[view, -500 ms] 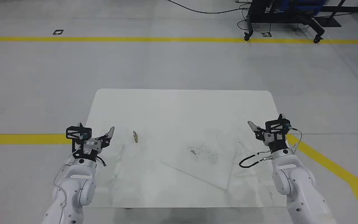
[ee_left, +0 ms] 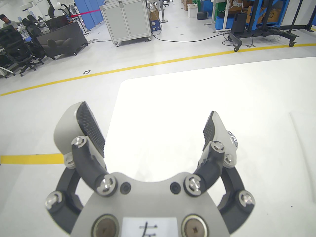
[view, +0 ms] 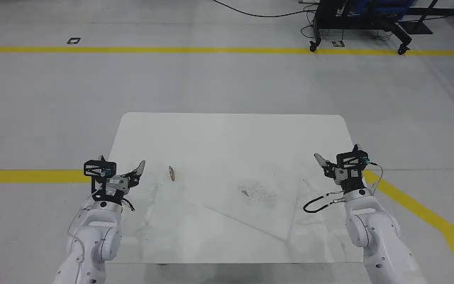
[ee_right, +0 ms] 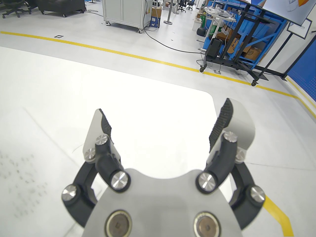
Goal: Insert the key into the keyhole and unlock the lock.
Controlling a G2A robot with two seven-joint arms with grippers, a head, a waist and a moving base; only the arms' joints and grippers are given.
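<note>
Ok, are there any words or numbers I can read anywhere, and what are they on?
No text here reads whole.
On the white label at the base of the left pincer: one hand-drawn mark, cut off by the picture's edge.
On the sheet lying on the table: faint grey specks, too small to read.
On the white board in the room behind: print too small to read.

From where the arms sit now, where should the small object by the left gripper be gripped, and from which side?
Probably across its narrow middle, from straight above: the object lies flat on the table, long and thin. The open left gripper is nearest.
</note>
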